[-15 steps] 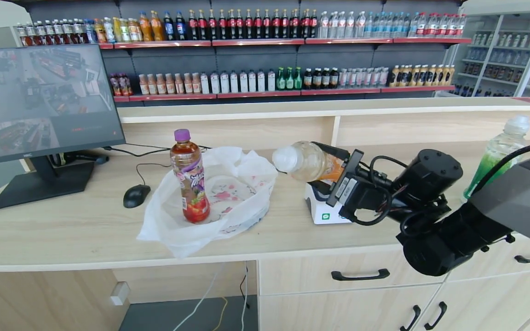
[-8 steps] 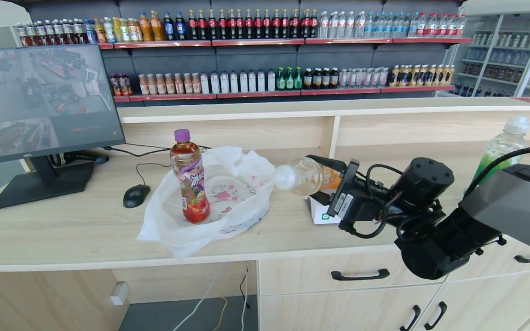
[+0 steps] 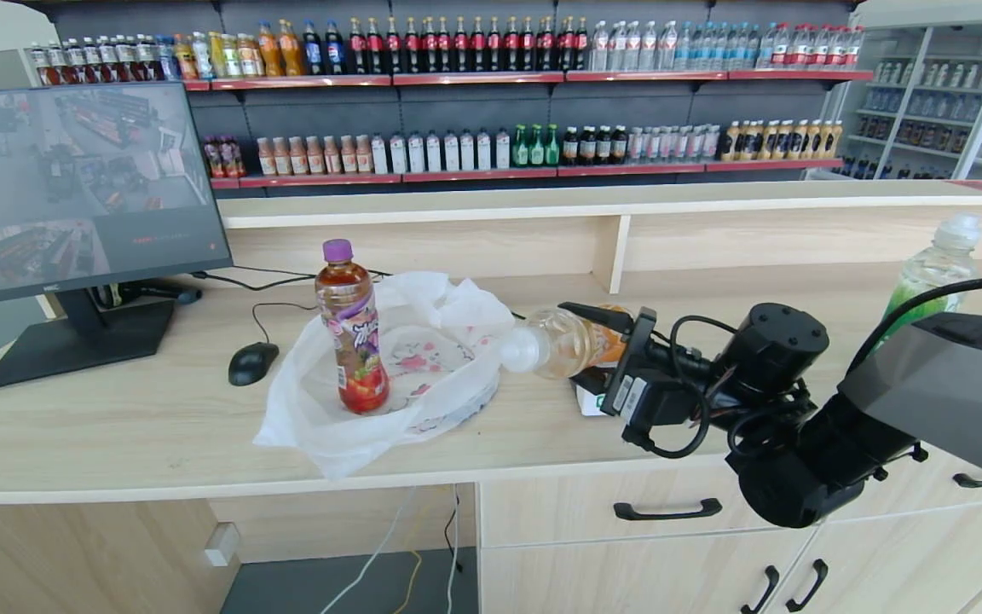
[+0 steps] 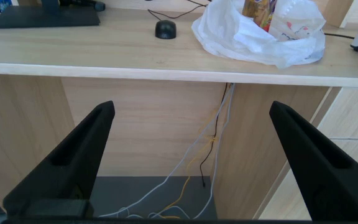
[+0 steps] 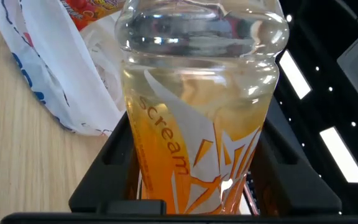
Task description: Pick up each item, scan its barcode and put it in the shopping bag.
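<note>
Orange drink bottle (image 3: 555, 341) is clamped by right gripper (image 3: 595, 343) around its labelled lower body. It is held near-horizontal at centre-right of the head view, white cap toward shopping bag (image 3: 303, 409), just beside the bag's right rim and above the counter (image 3: 116, 426). Jaws are closed snug on both sides of the bottle. Left gripper (image 4: 191, 162) is spread wide with nothing held, low in front of the counter edge. Purple-capped bottle (image 3: 350, 328) stands upright inside the bag.

Handling, as judged: thin clear plastic, apparently part-filled, so slosh is expected. Label is likely slick, so the labelled waist is best kept as the hold, with moderate squeeze. Bag film is limp, so its rim may fold under.
</note>
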### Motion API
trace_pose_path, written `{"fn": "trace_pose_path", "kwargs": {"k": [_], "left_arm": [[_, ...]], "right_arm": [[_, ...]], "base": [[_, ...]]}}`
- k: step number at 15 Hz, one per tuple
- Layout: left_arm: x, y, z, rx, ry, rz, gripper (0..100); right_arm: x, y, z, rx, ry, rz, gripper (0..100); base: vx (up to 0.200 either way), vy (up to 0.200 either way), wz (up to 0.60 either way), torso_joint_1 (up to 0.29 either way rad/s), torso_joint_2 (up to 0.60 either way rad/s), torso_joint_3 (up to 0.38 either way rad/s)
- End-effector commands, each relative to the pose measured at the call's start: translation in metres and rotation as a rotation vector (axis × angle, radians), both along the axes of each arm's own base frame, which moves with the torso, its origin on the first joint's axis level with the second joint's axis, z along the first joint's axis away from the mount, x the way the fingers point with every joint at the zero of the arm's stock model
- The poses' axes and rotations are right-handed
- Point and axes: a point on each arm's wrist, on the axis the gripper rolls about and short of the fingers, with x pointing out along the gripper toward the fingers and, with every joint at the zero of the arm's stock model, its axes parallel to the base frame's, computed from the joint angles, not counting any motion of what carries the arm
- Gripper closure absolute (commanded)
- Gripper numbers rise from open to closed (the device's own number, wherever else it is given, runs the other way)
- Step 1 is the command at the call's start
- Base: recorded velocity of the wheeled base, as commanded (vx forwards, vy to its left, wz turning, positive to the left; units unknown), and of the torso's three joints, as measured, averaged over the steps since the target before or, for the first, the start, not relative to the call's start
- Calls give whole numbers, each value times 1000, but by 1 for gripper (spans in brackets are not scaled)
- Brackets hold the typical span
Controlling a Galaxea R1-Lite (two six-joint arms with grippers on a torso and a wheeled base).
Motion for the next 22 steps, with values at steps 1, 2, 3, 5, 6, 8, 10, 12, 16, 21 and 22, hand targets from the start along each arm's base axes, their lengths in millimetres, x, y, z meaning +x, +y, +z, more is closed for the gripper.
{"fn": "trace_pose_path", "kwargs": {"k": [1, 2, 3, 5, 6, 8, 10, 12, 16, 21, 22], "left_arm": [[0, 0, 0, 0, -1, 0, 0], [0, 0, 0, 0, 1, 0, 0], [0, 0, 0, 0, -1, 0, 0], [0, 0, 0, 0, 1, 0, 0], [0, 0, 0, 0, -1, 0, 0], [0, 0, 0, 0, -1, 0, 0], [0, 0, 0, 0, -1, 0, 0], [0, 0, 0, 0, -1, 0, 0], [0, 0, 0, 0, 1, 0, 0], [0, 0, 0, 0, 1, 2, 0], [0, 0, 0, 0, -1, 0, 0]], "right_arm": [[-1, 0, -1, -4, 3, 1, 100], [-1, 0, -2, -7, 4, 0, 100], [-2, 0, -2, -8, 4, 1, 100], [-3, 0, -3, -13, 5, 3, 100], [-3, 0, -4, -18, 1, 3, 100], [-4, 0, -5, -21, 3, 3, 100], [-4, 1, -4, -20, 1, 4, 100], [-5, 2, -3, -18, -3, 9, 100], [-6, 5, 1, -14, -21, 16, 100], [-16, 10, 24, 14, -69, 38, 100], [-19, 13, 30, 25, -84, 50, 100]], "base": [[0, 0, 0, 0, 0, 0], [0, 0, 0, 0, 0, 0], [0, 0, 0, 0, 0, 0], [0, 0, 0, 0, 0, 0], [0, 0, 0, 0, 0, 0], [0, 0, 0, 0, 0, 0], [0, 0, 0, 0, 0, 0], [0, 0, 0, 0, 0, 0], [0, 0, 0, 0, 0, 0], [0, 0, 0, 0, 0, 0], [0, 0, 0, 0, 0, 0]]}}
